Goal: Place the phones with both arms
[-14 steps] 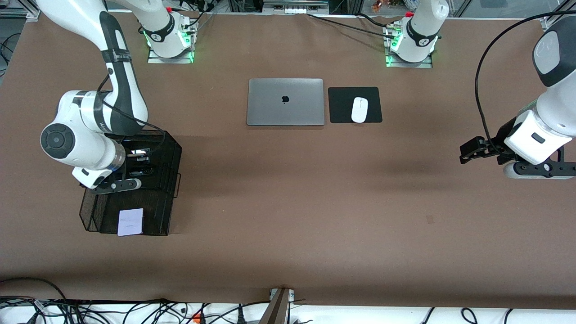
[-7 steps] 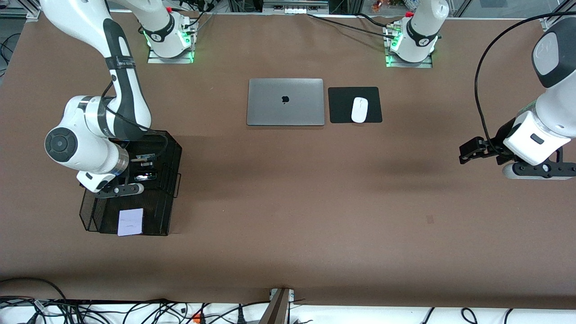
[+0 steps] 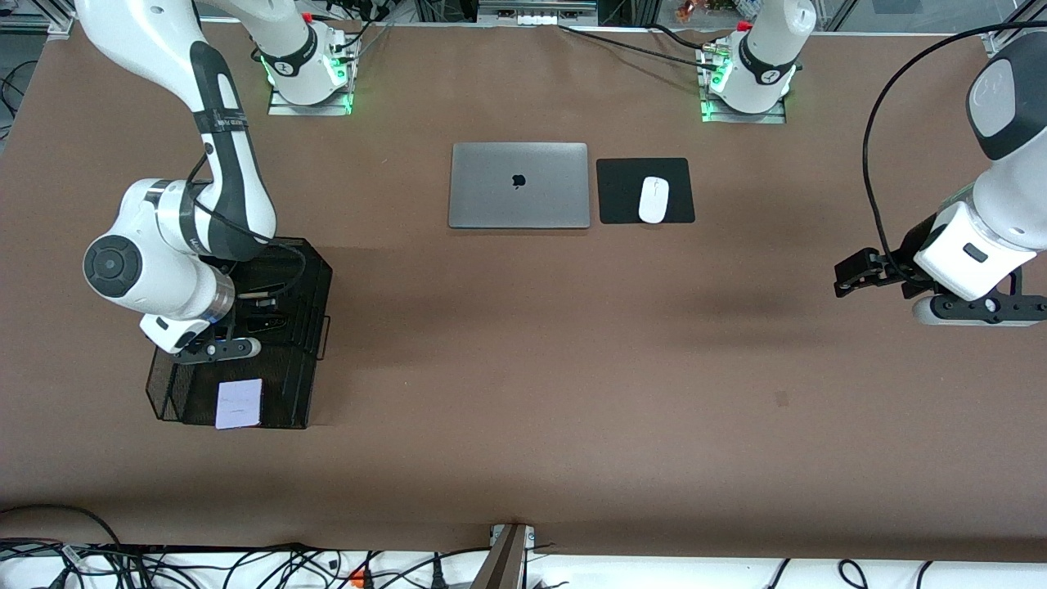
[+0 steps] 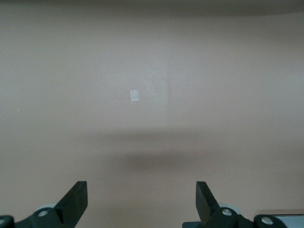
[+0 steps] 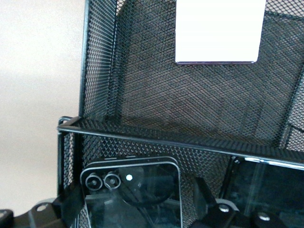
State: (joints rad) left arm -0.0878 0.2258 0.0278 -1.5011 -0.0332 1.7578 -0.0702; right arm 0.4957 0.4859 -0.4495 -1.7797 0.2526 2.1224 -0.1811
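Note:
My right gripper (image 3: 260, 309) reaches down into a black mesh basket (image 3: 304, 343) at the right arm's end of the table. Its fingers stand open on either side of a small black folded phone (image 5: 133, 194) that lies in the basket's farther compartment. Beside it lies another black phone (image 5: 268, 190), partly cut off. A pale white-lavender phone (image 3: 239, 403) (image 5: 218, 31) rests in the compartment nearer the front camera, past a mesh divider (image 5: 190, 137). My left gripper (image 3: 847, 278) (image 4: 141, 190) hangs open and empty over bare table at the left arm's end and waits.
A closed silver laptop (image 3: 519, 186) and a white mouse (image 3: 653, 199) on a black pad (image 3: 622, 204) lie mid-table near the arm bases. A small pale mark (image 4: 134, 95) shows on the brown cover under my left gripper.
My right gripper has moved a little toward the front camera inside the basket and opened, letting go of the black folded phone. The left arm has not moved.

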